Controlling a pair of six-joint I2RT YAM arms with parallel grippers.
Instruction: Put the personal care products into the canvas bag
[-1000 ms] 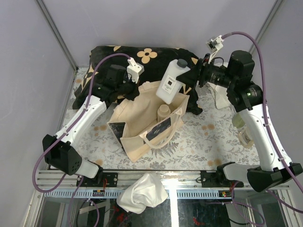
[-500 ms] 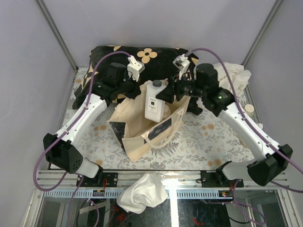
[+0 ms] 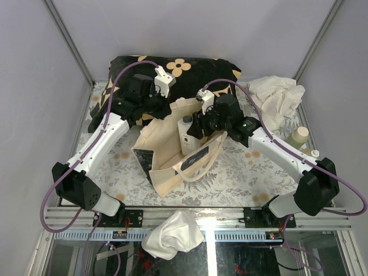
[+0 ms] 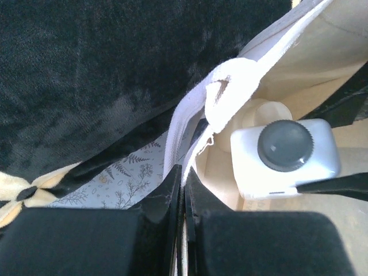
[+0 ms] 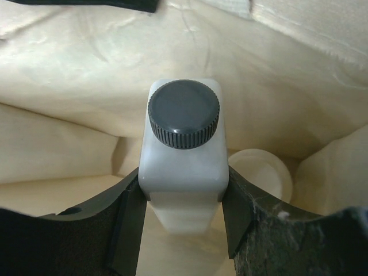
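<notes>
- The white bottle with the dark ribbed cap has come down; a second ago it hung tilted high over the far rim, and now it stands upright inside the canvas bag, its cap and much of its white body showing from above.
- A cream-capped bottle already sits in the bag, just beside and behind the white one; the two look close to touching, though I cannot tell whether they do.
- The right gripper is closed on the white bottle's body, one finger on each flat side; its arm has swung in from the right and dipped into the bag's mouth.
- The left gripper has not moved; its jaws are pinched shut on the bag's far rim, holding the mouth open against the black cushion.
- My reading: this bottle is as good as delivered; what is left is to let go and lift straight out without dragging the canvas or tipping its neighbour.
- With the arm out of the way, the right side of the table shows a yellow-green bottle and a smaller pale item near it, below a white cloth; the bottle at least is yet to be bagged.
</notes>
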